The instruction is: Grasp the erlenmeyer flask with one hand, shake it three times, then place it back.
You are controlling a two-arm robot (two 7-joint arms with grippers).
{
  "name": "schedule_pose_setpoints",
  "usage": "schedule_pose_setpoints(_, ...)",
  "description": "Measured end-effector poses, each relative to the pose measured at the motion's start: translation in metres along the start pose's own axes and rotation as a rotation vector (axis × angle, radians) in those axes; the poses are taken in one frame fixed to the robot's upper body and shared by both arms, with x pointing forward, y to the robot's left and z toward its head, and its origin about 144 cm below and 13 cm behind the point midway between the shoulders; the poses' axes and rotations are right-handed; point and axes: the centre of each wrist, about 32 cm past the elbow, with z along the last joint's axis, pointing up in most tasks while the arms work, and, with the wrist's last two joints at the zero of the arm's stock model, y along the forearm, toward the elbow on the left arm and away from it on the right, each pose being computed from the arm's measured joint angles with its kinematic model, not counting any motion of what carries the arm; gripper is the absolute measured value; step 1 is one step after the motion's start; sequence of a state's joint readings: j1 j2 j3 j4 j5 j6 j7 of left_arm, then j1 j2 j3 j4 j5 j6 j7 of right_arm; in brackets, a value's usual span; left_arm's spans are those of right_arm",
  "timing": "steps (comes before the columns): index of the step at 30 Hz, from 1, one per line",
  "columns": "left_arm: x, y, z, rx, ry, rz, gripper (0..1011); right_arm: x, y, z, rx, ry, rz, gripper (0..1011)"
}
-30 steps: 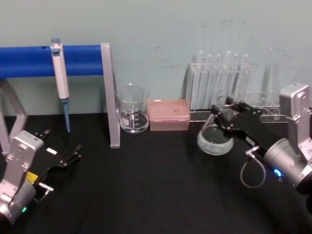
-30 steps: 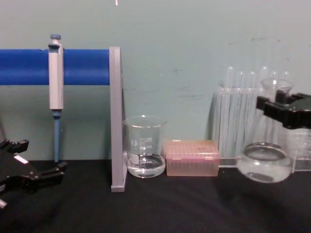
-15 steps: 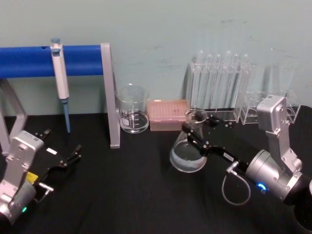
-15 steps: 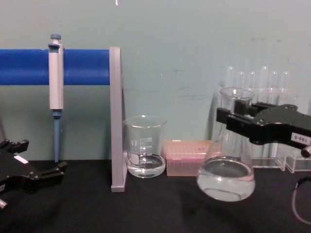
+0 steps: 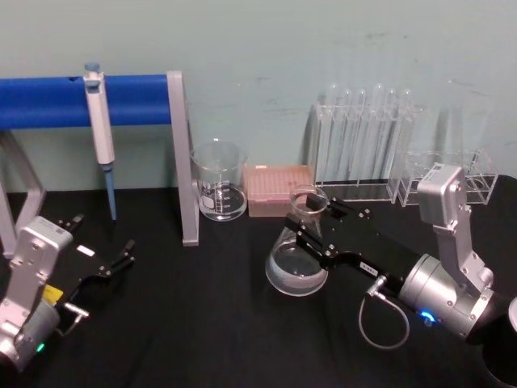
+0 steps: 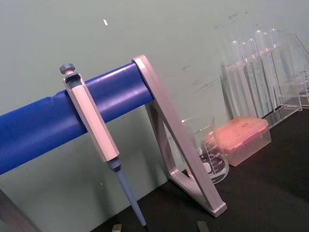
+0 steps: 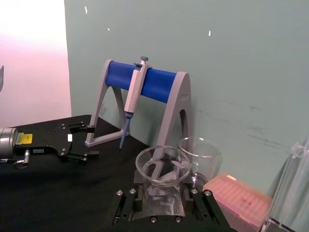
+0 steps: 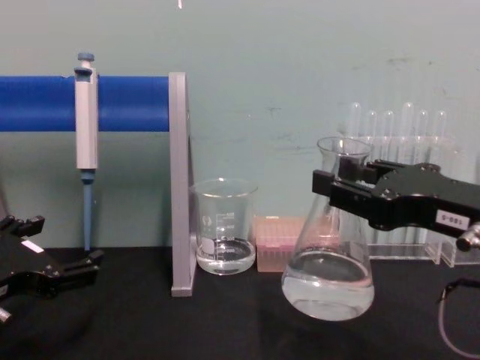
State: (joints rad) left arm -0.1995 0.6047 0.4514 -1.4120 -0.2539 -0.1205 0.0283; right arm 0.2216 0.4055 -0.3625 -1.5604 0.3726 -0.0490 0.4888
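Right tool (image 5: 311, 221) reaching left, clamping erlenmeyer flask (image 5: 296, 272) neck, left tool (image 5: 105, 231) parked

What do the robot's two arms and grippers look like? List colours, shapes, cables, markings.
Right gripper: black fingers, white numbered label, silver cylindrical wrist, blue light, looped grey cable. Left gripper: black fingers, plain white sticker, silver wrist, yellow label, green light.

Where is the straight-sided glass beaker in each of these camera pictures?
Head view: beaker at the back, left of centre.
Chest view: beaker left of centre, right of the grey post.
Left wrist view: beaker partly behind the grey post.
Right wrist view: beaker beyond the flask in the right gripper.
Shared landmark: pink box beside it.
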Motion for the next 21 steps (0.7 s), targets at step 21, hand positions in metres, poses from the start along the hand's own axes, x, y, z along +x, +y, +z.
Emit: schedule_pose_setpoints(21,0.0000,0.0000,0.0000,0.000,0.000,0.000,1001,0.0018,0.0018,-0.0009,-0.002,-0.002,0.003,449)
